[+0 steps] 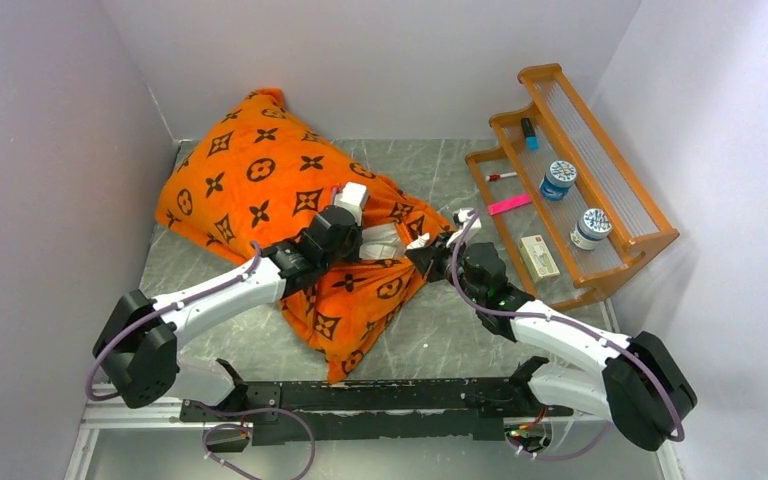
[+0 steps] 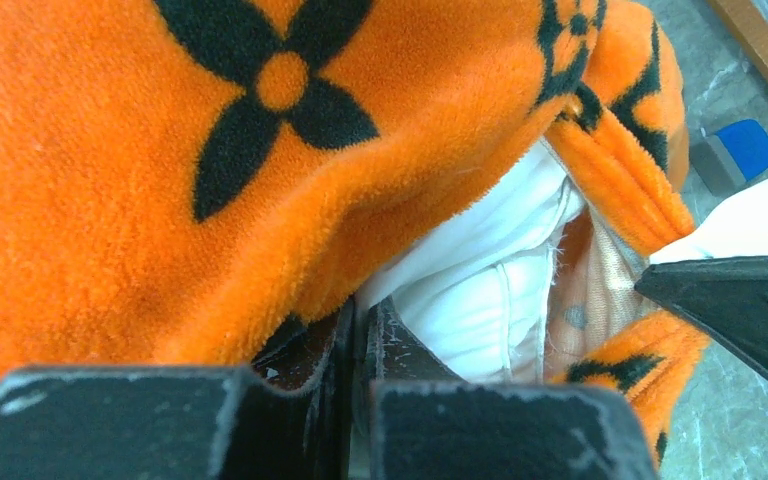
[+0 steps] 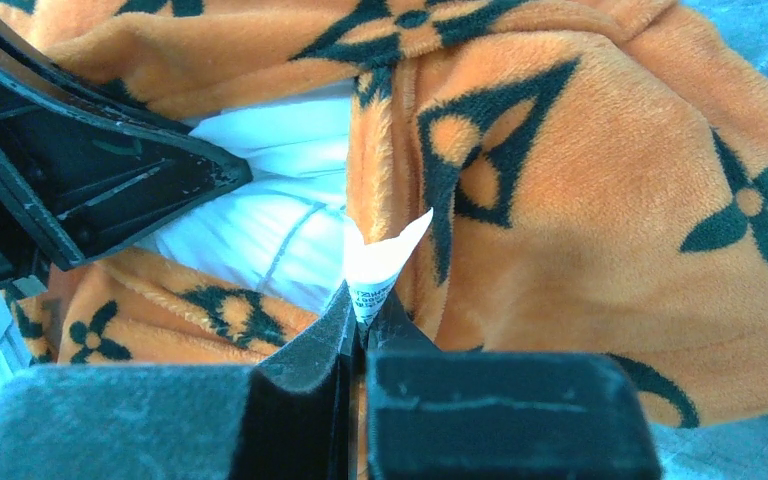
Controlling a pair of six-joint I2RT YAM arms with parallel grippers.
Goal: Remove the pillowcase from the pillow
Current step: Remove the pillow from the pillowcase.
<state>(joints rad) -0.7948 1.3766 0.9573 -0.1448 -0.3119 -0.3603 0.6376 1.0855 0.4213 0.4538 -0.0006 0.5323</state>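
Observation:
The orange pillowcase (image 1: 260, 180) with dark motifs lies diagonally across the table, its open end towards the arms. White pillow (image 1: 385, 240) shows in that opening. My left gripper (image 2: 360, 315) is shut at the opening, and a fold of the white pillow (image 2: 480, 290) runs down into its fingertips under the orange edge (image 2: 160, 150). My right gripper (image 3: 360, 320) is shut on a white printed tag (image 3: 375, 260) at the pillowcase's seam (image 3: 580, 200). The two grippers (image 1: 372, 240) (image 1: 428, 248) face each other a few centimetres apart.
A wooden stepped rack (image 1: 650, 240) stands at the right, holding two jars, a marker, a pink strip and a small box. Grey walls close in on the left, back and right. Grey tabletop (image 1: 200, 330) shows in front of the pillow.

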